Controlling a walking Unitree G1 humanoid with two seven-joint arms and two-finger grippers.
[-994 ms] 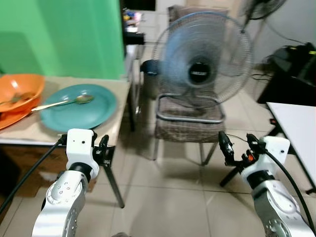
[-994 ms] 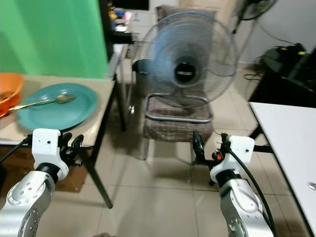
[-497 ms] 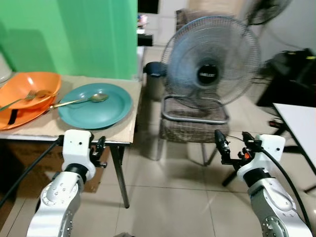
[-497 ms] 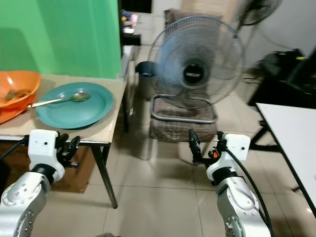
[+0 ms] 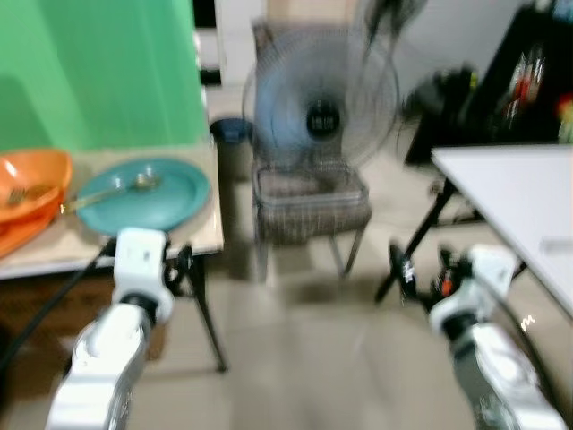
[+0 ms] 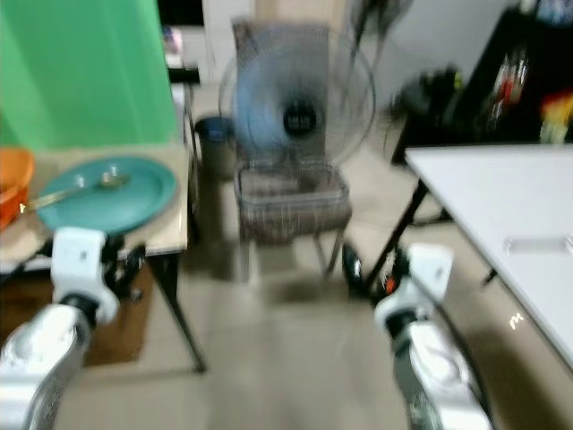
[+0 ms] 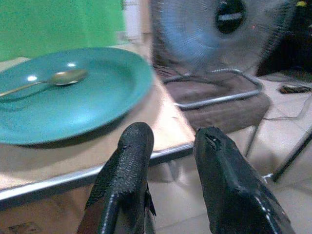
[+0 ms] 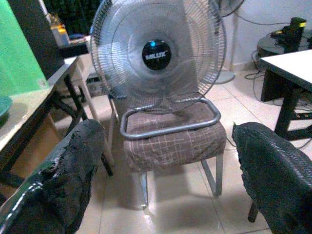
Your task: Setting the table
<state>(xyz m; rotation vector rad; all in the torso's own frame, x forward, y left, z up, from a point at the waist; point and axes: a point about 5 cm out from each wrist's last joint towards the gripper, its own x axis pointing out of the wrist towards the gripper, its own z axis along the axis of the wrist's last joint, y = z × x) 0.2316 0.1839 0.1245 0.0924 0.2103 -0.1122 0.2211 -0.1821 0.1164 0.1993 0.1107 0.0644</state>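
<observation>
Looks like a home – lived-in room w/ tiled floor (image 5: 295, 358), a standing fan (image 8: 157, 53) on a padded chair (image 8: 173, 136), small table (image 7: 161, 122) w/ teal plate (image 7: 68, 92) & spoon (image 7: 53, 79), green wall (image 5: 98, 67); blurry clutter at back, prob. household stuff.

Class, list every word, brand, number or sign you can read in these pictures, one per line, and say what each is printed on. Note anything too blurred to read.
"MILUX": on the black hub of the fan standing on the chair, in the right wrist view.
The same hub label in the left wrist view and both eye views: too blurred to read.
</observation>
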